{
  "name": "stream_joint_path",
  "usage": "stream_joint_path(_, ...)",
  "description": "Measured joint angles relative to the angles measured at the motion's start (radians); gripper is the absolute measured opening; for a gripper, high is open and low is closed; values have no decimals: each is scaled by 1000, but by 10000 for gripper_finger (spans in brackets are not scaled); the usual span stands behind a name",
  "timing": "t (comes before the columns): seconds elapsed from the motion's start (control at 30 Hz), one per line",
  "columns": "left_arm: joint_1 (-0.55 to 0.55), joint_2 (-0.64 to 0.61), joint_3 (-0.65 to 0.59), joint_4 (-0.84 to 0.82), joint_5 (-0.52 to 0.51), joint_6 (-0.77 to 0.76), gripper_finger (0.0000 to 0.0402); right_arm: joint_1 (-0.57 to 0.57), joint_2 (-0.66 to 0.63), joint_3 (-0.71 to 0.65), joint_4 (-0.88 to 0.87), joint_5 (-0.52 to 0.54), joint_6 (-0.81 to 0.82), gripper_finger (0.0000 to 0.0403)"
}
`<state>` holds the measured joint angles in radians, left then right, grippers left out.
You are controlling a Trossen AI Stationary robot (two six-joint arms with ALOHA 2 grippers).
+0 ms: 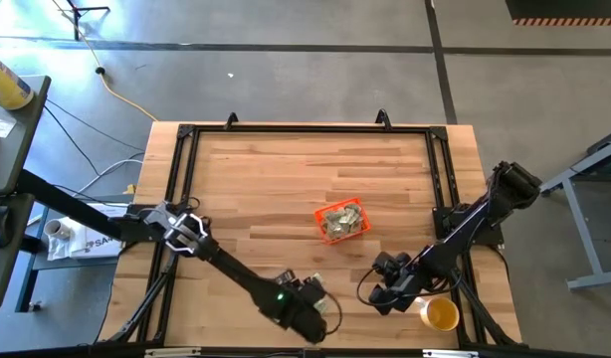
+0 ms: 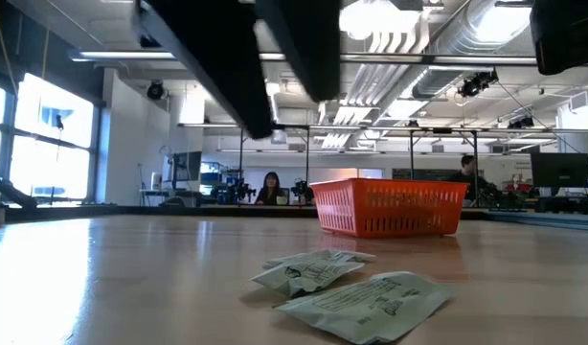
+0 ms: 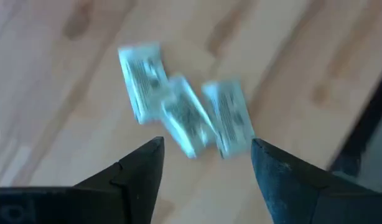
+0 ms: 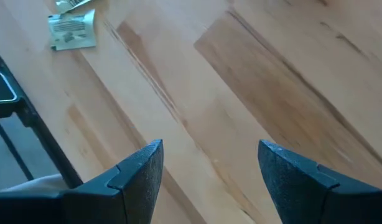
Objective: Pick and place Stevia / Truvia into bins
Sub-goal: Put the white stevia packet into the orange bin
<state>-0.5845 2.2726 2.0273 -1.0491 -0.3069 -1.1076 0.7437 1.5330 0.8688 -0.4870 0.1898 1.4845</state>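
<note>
Wood desk took up most of the high view, w/ both arms reaching in from its sides. Orange bin sat well ahead of both claws, toward desk centre, already holding a pile of packets. Yellow-and-white cup stood just beside the right claw, which hung over bare wood, fingers spread, nothing between them.

Left claw hovered at the near edge, released, fingers wide apart. Directly under and just ahead of it lay three Stevia / Truvia packets, touching and partly overlapping.

Risks, as a judgement: overlap means a pinch could catch two or three at once, or only clip a corner so the packet slips out on the way to the bin. Packets are thin and flat, so fingertips may skid on wood and shove them off the edge nearby.
</note>
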Motion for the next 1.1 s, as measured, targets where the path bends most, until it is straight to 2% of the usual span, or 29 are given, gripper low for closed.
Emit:
stream_joint_path(0.13,51,0,-32,35,2,-4,284,0,0,0,-8,38,-28,252)
stream_joint_path(0.47,186,2,-134,70,127,-42,285,3,0,0,-30,40,-78,252)
stream_joint_path(0.7,205,22,-166,188,146,-25,285,3,0,0,-51,68,-98,252)
stream_joint_path(0.83,202,43,-162,178,158,-22,284,3,0,0,-56,72,-98,252)
stream_joint_path(0.97,197,58,-159,145,134,-8,263,3,0,0,-64,80,-98,252)
stream_joint_path(1.1,197,60,-161,117,112,32,213,3,-1,0,-81,94,-98,252)
